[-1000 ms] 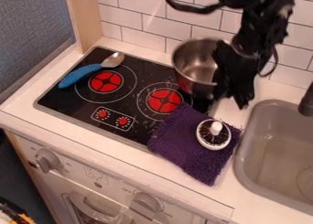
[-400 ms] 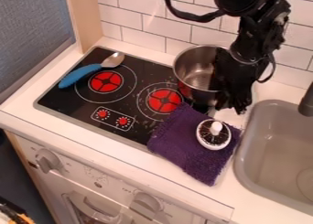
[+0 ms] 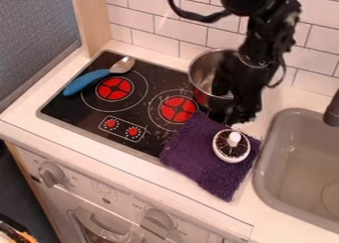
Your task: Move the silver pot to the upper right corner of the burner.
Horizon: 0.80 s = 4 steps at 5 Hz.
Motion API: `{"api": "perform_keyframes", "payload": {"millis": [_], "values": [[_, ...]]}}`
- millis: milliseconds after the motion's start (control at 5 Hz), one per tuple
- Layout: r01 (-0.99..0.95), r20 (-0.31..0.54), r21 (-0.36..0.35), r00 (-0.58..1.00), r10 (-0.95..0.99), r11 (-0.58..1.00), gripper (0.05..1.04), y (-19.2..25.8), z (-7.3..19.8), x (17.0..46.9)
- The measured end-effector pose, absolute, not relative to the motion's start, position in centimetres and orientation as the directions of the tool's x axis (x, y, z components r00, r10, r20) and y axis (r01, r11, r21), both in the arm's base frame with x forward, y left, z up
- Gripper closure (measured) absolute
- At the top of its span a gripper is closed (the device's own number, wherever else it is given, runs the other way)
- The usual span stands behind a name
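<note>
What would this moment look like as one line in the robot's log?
gripper: at silver pot's right side | pot: stovetop's upper right | blue-handled spoon: upper left | purple cloth: lower right

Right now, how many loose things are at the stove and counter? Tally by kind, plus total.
Silver pot: 1
Blue-handled spoon: 1
Purple cloth: 1
Round white-rimmed item with a knob, on the cloth: 1
Total: 4
</note>
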<state>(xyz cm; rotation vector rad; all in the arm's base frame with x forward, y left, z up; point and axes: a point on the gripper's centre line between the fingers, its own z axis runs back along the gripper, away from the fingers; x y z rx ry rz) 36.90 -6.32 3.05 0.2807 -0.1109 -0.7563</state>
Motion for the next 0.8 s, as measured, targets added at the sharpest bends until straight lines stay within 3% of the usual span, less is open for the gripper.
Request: {"api": "perform_keyframes", "payload": {"millis": [800], "values": [[0.631,0.176,0.338,0.686,-0.706,0.698,0.083,-5.9,10.9,35.2]]}}
